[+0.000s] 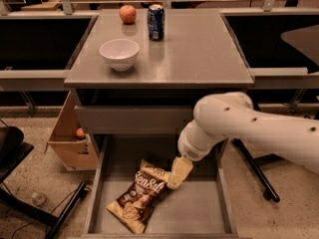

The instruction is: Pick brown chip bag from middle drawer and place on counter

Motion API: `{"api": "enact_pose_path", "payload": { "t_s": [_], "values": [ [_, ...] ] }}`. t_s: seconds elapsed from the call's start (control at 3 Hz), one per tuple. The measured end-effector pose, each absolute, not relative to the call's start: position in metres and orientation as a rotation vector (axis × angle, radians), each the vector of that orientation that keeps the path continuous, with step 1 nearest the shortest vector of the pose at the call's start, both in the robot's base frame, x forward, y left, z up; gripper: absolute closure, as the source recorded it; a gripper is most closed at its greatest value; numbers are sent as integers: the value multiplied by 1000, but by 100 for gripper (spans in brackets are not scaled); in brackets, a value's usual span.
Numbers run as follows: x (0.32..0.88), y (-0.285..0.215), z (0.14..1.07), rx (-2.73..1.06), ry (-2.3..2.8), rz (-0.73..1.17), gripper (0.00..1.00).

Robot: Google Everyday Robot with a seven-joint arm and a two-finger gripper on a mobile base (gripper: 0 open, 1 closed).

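The brown chip bag [141, 195] lies flat on the floor of the open middle drawer [199, 210], left of centre, with "Sea Salt" lettering facing up. My gripper [178, 173] hangs from the white arm and reaches down into the drawer, its tan tip at the bag's upper right corner. The grey counter [194, 49] is above, over the shut top drawer front.
On the counter stand a white bowl [119, 53], a blue soda can [155, 22] and a red apple [127, 14]. A cardboard box [70, 138] sits on the floor left of the cabinet. A black stand leg [254, 168] runs along the floor at right.
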State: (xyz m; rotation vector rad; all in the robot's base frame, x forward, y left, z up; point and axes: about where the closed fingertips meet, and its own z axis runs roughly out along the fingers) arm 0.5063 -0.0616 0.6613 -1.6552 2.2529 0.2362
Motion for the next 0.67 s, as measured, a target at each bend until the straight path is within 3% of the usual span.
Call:
{"api": "enact_pose_path", "payload": {
  "t_s": [0.67],
  "values": [
    [525,-43,554,-1718,2303,247,0]
  ]
}}
